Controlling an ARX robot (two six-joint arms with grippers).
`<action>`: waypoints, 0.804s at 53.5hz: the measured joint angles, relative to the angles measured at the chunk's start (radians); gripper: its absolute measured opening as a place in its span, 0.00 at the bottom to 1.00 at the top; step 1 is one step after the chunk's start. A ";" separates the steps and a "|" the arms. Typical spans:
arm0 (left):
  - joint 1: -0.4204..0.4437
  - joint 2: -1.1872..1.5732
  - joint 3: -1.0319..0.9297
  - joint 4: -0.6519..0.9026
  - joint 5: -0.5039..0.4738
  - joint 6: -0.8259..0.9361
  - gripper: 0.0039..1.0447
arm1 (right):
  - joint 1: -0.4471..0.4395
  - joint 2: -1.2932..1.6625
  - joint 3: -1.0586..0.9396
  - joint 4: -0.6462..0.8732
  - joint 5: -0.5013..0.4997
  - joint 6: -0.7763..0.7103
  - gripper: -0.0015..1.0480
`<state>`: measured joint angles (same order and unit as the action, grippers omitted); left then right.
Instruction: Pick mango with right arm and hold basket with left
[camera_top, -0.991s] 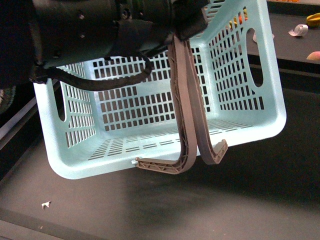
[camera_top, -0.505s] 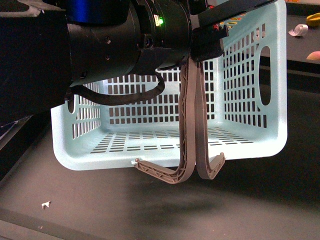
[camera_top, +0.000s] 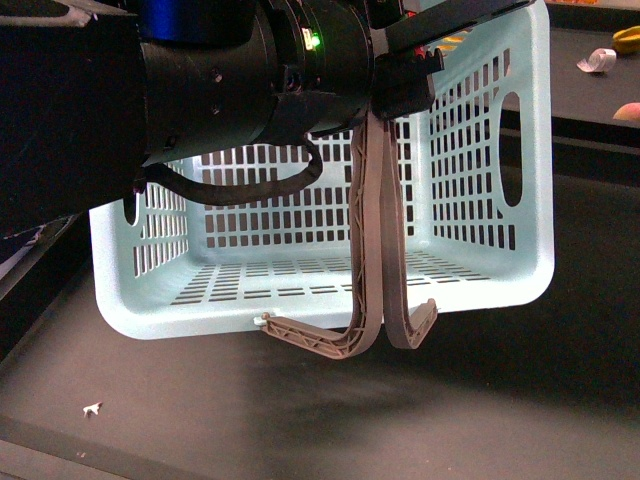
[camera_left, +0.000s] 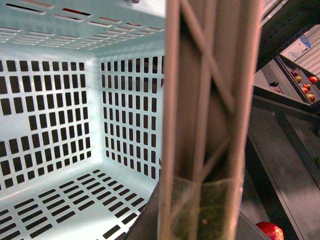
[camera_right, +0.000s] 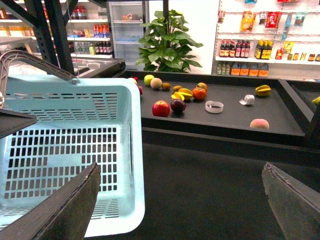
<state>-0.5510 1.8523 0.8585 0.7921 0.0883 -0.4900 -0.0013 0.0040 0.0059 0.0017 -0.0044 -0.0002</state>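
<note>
The pale mint-blue basket (camera_top: 480, 160) hangs in the air, its open side toward the front camera. My left gripper (camera_top: 405, 70) is shut on it at the top, where the two grey-brown handles (camera_top: 372, 250) hang down. In the left wrist view a handle (camera_left: 210, 100) with clear tape fills the middle. My right gripper (camera_right: 180, 205) is open and empty above the dark table, beside the basket's corner (camera_right: 131, 150). A small yellow-orange fruit (camera_right: 202, 86) on the far shelf may be the mango; I cannot tell for sure.
The far black shelf (camera_right: 225, 117) holds a red apple (camera_right: 161, 108), a dark plum (camera_right: 178, 105), a round orange fruit (camera_right: 199, 93), curved yellow pieces (camera_right: 183, 93), a tape roll (camera_right: 214, 106) and a peach (camera_right: 259, 123). A raised ledge (camera_right: 210, 140) fronts it.
The basket has swung from a tilt to nearly level. It then shifted a little left. The left arm now fills more of the front view.
</note>
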 joint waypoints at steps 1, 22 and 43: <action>0.000 0.000 0.000 0.000 0.000 0.000 0.05 | 0.000 0.000 0.000 0.000 0.000 0.000 0.92; 0.000 0.000 0.000 0.000 0.000 0.000 0.05 | 0.000 0.000 0.000 0.000 0.000 0.000 0.92; 0.000 0.000 0.000 0.000 0.000 0.000 0.05 | 0.000 0.000 0.000 0.000 0.000 0.000 0.92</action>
<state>-0.5510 1.8523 0.8585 0.7921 0.0887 -0.4896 -0.0013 0.0040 0.0059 0.0017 -0.0044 -0.0006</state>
